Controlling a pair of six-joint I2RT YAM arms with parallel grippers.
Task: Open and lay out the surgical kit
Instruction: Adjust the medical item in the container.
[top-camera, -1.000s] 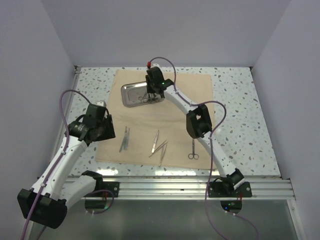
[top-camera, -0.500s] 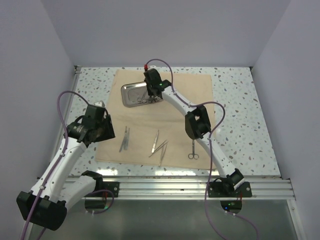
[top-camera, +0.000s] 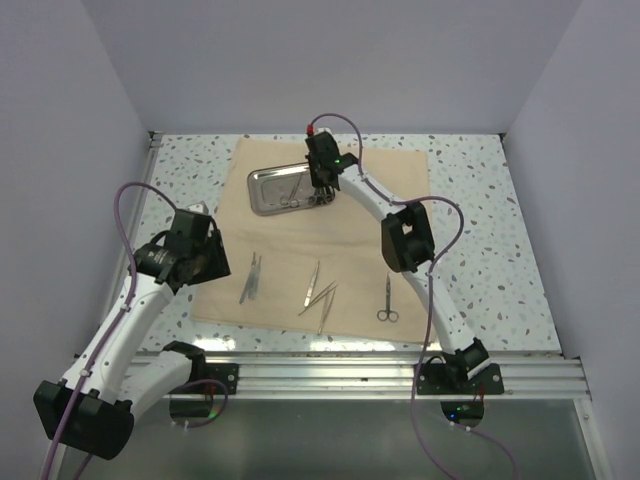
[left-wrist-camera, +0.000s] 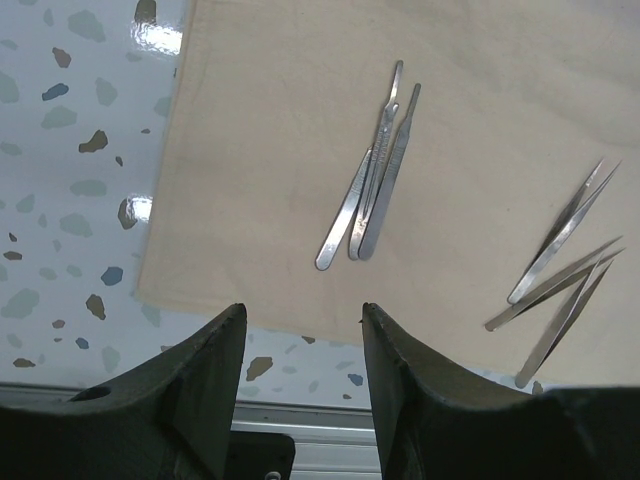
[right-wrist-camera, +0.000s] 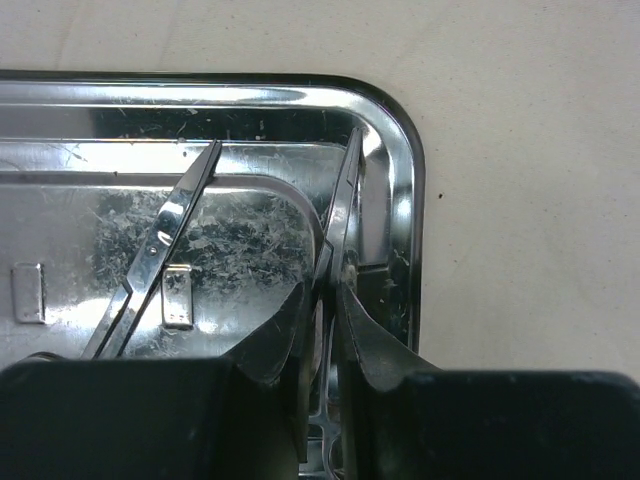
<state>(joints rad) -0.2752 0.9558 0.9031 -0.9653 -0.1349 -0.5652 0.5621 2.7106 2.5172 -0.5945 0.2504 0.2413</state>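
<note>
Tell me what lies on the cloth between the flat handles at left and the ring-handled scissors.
A cluster of tweezers lies between the flat handles and the scissors, with bare cloth on either side; the top external view shows it.

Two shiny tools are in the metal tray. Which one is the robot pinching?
The thin tool beside the curved corner of the tray, squeezed in the right gripper. The other tool lies loose, untouched.

Speckled tabletop; aluminium rail along near edge; plain walls behind.
</note>
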